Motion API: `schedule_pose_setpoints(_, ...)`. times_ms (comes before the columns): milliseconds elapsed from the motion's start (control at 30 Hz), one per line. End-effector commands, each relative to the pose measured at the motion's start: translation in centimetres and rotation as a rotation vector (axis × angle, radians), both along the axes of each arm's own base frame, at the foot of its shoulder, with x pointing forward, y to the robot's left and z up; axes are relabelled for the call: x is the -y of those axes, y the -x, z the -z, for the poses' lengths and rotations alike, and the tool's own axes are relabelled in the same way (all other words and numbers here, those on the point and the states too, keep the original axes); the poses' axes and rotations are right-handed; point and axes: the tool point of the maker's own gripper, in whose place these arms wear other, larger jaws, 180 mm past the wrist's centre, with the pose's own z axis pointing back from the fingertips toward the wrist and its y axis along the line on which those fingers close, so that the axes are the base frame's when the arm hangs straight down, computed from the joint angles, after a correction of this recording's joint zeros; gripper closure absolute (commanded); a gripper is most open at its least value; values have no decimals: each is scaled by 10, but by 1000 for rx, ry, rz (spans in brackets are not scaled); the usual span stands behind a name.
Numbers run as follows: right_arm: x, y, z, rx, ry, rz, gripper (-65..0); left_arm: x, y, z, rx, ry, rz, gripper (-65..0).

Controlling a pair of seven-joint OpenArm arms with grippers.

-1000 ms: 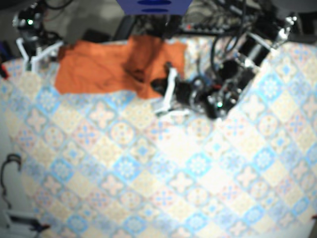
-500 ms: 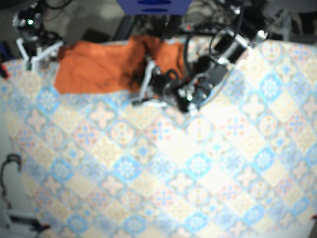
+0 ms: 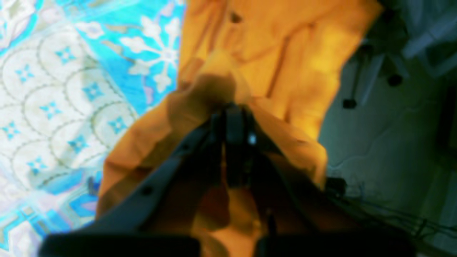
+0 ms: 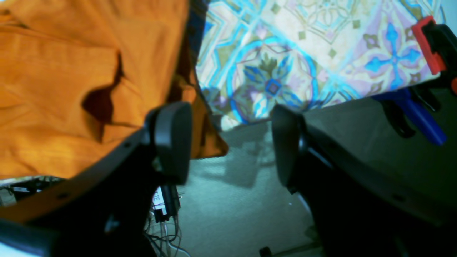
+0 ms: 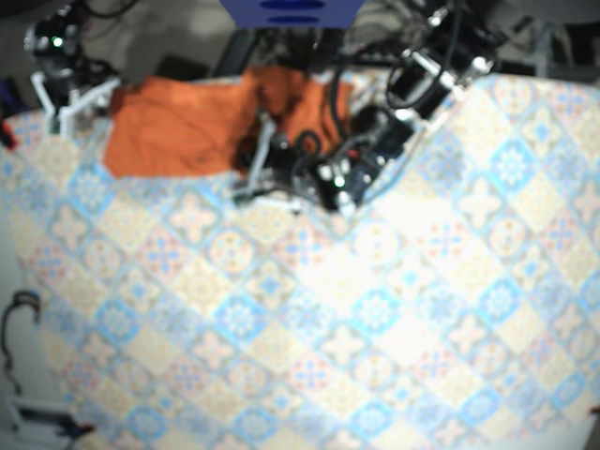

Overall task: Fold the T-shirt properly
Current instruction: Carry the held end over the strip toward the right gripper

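Jaws of your left gripper (image 3: 232, 117) were clamped on a raised fold of the orange T-shirt (image 5: 178, 131), your right gripper (image 4: 228, 142) gaped empty beside its corner, and the shirt lay in a long folded strip at the far edge of the table (image 5: 375, 356), folding seemingly well under way.

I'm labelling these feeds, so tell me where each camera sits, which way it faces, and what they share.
Base: overhead, looking down on the table; shows the left arm reaching onto the T-shirt and the right arm at a table corner.
Left wrist: on the left arm, looking along the left gripper, shut on T-shirt cloth.
Right wrist: on the right arm, looking past the open right gripper, off the table edge to the floor.
Shared: all three show the orange T-shirt and patterned tablecloth.
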Motion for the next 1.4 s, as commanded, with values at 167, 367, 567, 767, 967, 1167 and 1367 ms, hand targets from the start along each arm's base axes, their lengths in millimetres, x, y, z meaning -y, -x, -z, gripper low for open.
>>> schedule_pose_setpoints(167, 5, -2, -6, 20, 20, -3, -345, 14, -15, -1, 46, 84, -44, 0)
schedule_pose_setpoints(367, 5, -2, -6, 19, 19, -5, -345, 20, -10, 1, 35, 135, -67, 0)
schedule_pose_setpoints(567, 5, -2, -6, 19, 19, -5, -345, 43, 5, -8, 12, 251, -97, 0)
schedule_pose_setpoints(767, 2, -1, -4, 18, 8, 3, -345, 58, 15, -26, 13, 377, -128, 0)
schedule_pose_setpoints(967, 1, -1, -4, 19, 6, 4, -345, 43, 25, -57, 100, 423, -94, 0)
schedule_pose_setpoints(1167, 1, -1, -4, 17, 5, 4, -345, 20, 32, -57, 143, 329, -36, -67)
schedule_pose_setpoints(1367, -2, -2, -3, 16, -1, -3, -345, -1, 40, -40, 132, 212, -3, -227)
